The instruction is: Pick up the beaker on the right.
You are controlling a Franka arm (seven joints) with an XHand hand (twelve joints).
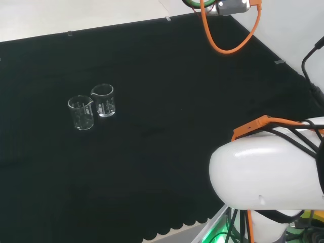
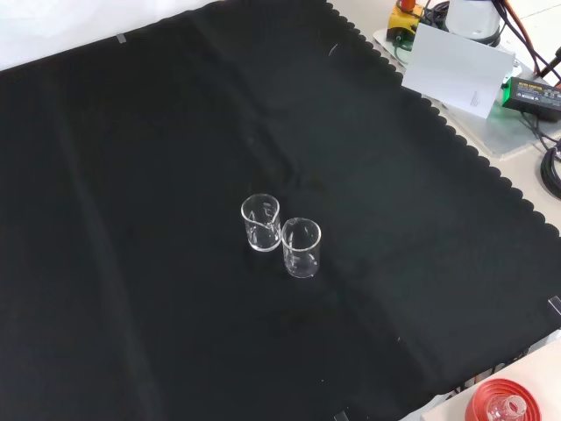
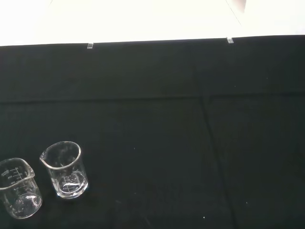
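Clear glass is what we are after: two small beakers stand upright, almost touching, on the black cloth [image 1: 167, 167]. In the head view the right-hand beaker [image 1: 103, 100] [image 2: 261, 222] [image 3: 64, 170] sits at about two o'clock from its neighbour [image 1: 81, 112] [image 2: 301, 247] [image 3: 18, 188]; both look empty. We judge the task barely begun, with the reach yet to come. We cannot tell how the hand is set. The next move, we think, calls for an approach from the open side, so the fingers close round the target without knocking the neighbour.
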